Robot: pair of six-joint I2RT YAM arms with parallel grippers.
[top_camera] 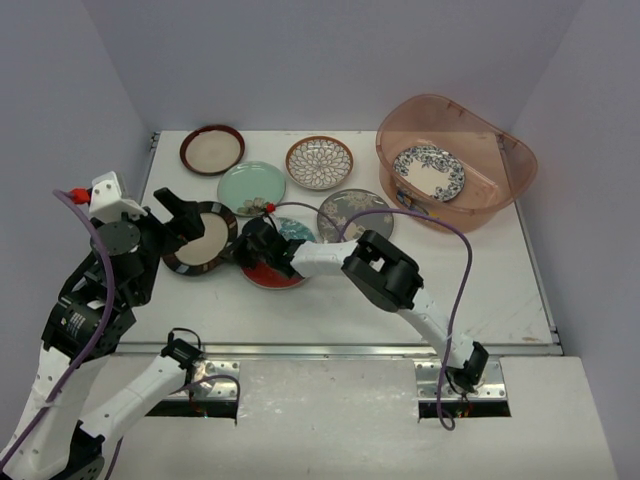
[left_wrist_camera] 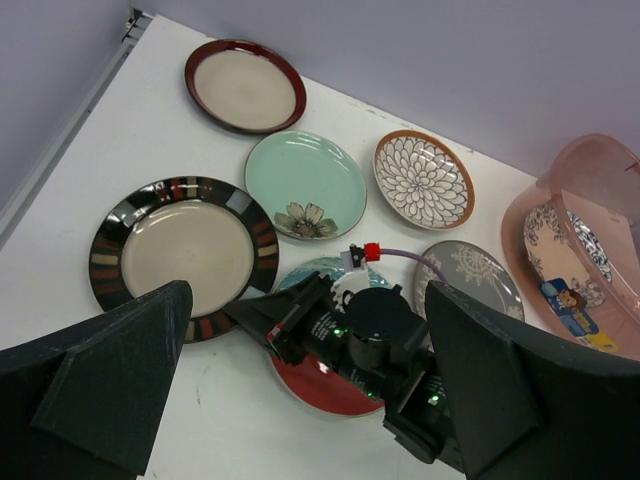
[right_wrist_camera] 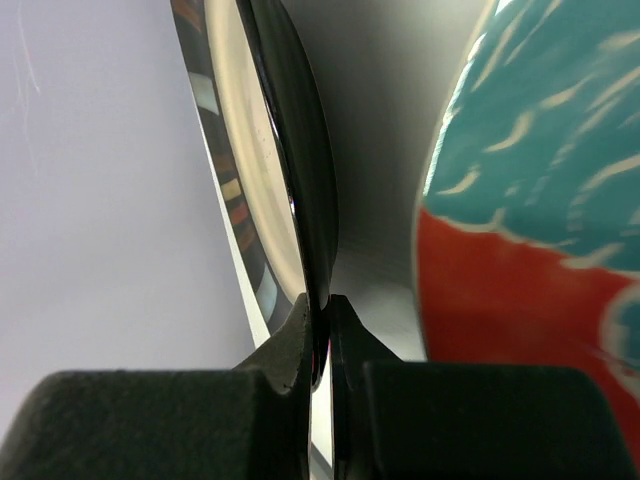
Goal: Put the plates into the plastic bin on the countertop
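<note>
We see the right claw [right_wrist_camera: 322, 305] closed tight on the thin rim of the black-striped plate [top_camera: 205, 240]. This plate lies on the white bench [top_camera: 480, 290], just beside the red-and-teal plate [top_camera: 275, 278]. The left claw [left_wrist_camera: 305, 300] stands wide above them and holds nothing. One blue-white floral plate [top_camera: 430, 172] lies inside the plastic bin [top_camera: 512, 175] at the far right corner.

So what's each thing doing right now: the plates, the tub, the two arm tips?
Left end effector: open, empty.
Right end effector: shut on rim of striped plate.
Striped plate: gripped at rim.
Bin: upright, holds one plate.
Blue-white plate: in bin.
Red plate: on table.
Mint plate: on table.
Lattice plate: on table.
Grey plate: on table.
Cream plate: on table.
</note>
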